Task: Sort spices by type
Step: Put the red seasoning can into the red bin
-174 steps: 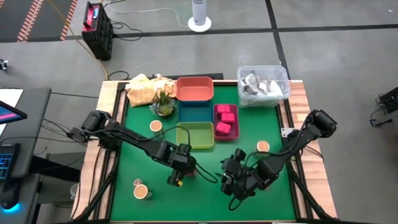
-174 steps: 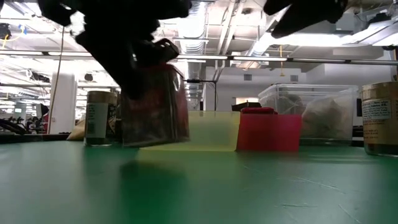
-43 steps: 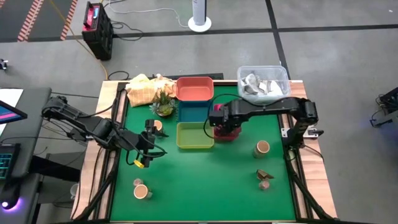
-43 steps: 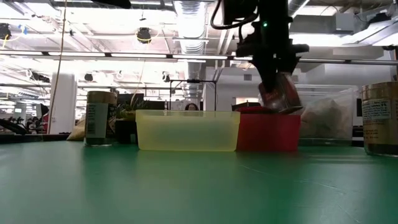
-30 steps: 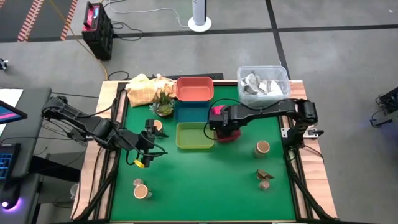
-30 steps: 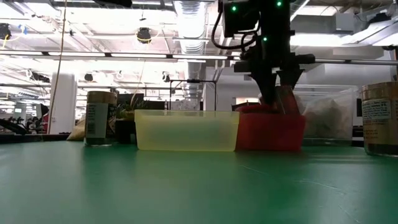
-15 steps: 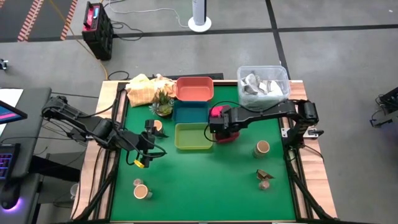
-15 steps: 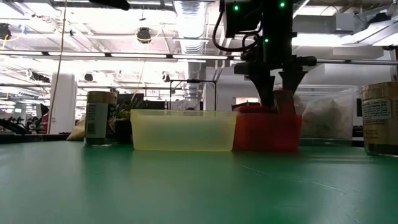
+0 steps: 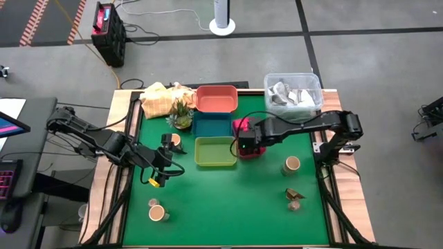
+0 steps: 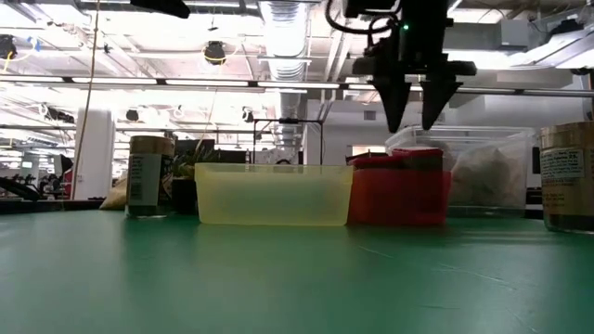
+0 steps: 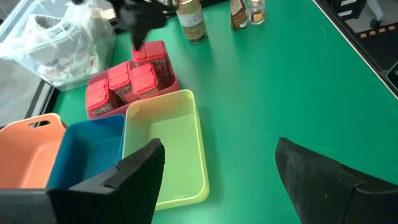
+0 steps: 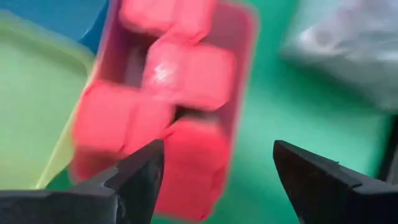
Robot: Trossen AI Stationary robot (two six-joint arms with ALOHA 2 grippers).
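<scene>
I see my right end effector (image 10: 414, 121) hanging open and empty just above the red tray (image 9: 257, 150), where four red-lidded spice containers sit packed together; my left end effector (image 9: 168, 153) waits open over the tabletop (image 9: 228, 200) beside a tan jar (image 9: 173, 140). Other jars stand loose: one (image 9: 292, 163) right of the trays, one (image 9: 158, 212) near the front left.

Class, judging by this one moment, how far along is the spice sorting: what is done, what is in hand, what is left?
Done: four red-lidded spice containers lie in the pink tray. In hand: nothing; the right gripper hangs open above that tray, and the left gripper waits open nearby. Left: the tan jars stand loose on the mat, and the yellow tray and the blue tray hold nothing.
</scene>
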